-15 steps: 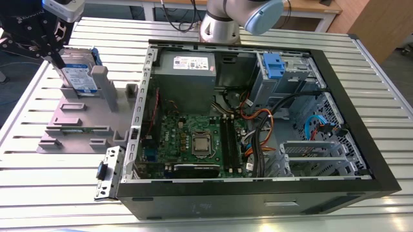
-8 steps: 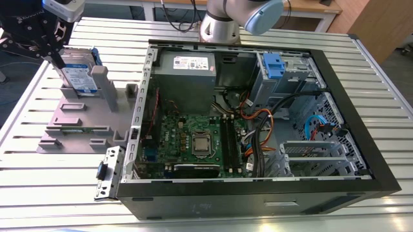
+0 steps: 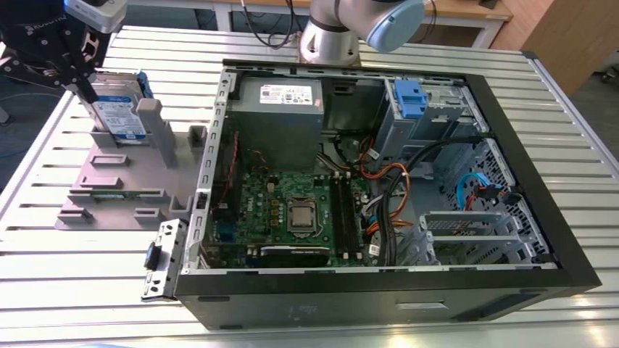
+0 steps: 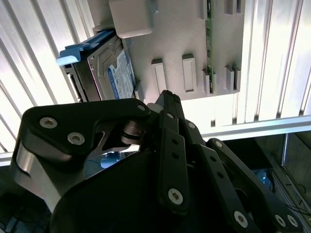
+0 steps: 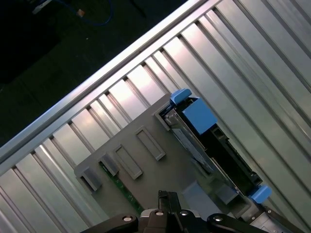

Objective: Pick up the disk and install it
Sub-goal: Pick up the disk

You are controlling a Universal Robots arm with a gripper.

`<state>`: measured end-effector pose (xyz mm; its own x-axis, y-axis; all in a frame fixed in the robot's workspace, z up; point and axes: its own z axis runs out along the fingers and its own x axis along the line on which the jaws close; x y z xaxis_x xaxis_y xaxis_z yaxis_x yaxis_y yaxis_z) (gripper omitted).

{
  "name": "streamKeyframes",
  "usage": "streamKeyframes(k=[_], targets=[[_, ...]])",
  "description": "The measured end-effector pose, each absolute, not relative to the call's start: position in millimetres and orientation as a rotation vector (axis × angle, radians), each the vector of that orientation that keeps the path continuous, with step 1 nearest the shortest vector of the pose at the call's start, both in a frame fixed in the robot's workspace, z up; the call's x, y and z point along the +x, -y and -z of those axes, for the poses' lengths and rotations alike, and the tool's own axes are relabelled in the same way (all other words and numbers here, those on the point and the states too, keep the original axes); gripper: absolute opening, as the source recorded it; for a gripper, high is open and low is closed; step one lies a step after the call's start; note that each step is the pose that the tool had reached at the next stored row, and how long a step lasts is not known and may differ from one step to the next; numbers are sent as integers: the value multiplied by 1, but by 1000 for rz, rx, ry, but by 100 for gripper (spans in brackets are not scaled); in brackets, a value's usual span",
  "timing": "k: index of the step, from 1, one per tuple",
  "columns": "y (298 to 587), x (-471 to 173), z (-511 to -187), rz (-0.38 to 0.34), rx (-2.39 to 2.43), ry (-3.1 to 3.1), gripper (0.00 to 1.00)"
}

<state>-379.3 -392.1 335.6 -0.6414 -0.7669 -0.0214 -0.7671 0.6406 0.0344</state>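
The disk, silver with a white-and-blue label and a blue bracket, stands upright on edge in the grey plastic stand at the exterior view's left. My black gripper hangs shut just above and beside the disk's top edge, one finger reaching down close to it; I cannot tell if it touches. In the second wrist view the disk sits in the stand beyond my gripper's finger. The first wrist view has the disk edge-on in the stand.
An open computer case lies to the right of the stand, with a grey power-supply box, a motherboard, cables and a blue bay bracket inside. A memory stick lies in the stand. All rests on a slatted metal table.
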Motion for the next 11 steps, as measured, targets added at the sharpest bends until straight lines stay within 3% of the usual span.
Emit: streamKeyframes(k=[11], targets=[[392,-379,-336,-63,-1340,-2836,11]])
